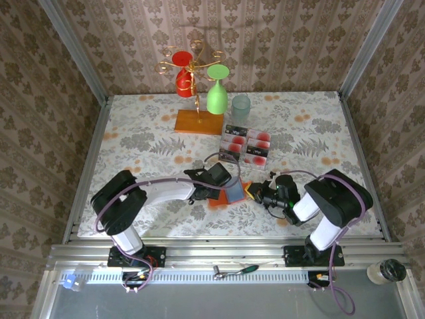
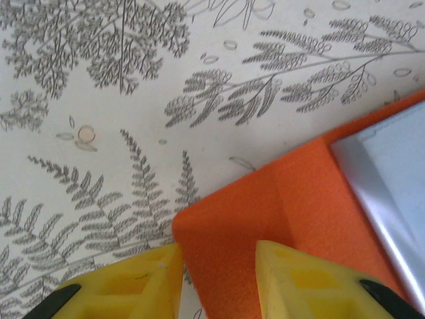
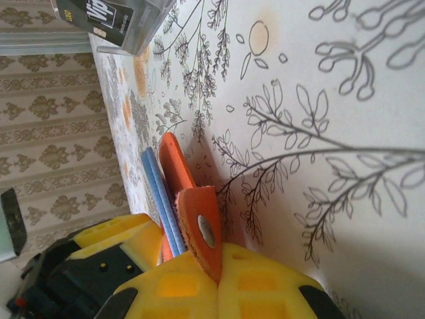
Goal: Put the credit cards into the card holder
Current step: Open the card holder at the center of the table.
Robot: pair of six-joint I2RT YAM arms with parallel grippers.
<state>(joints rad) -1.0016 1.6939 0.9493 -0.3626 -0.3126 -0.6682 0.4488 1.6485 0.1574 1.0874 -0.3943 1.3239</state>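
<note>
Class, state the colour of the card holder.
Orange-red card holder, clearest in the left wrist view.

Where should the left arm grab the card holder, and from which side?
Probably the bare orange corner of the card holder, from above on its left side: it lies flat there, the left gripper straddles that edge, and the right gripper pinches the opposite flap.

So the card holder (image 2: 265, 199) is an orange-red felt-ish wallet on the counter with a pale blue-grey panel (image 2: 392, 173). One corner sits between the left jaws, and a flap (image 3: 202, 229) stands on edge, pinched in the right jaws. The credit cards (image 1: 247, 145), red blobs and black bands, stand in tiers well beyond both.
</note>
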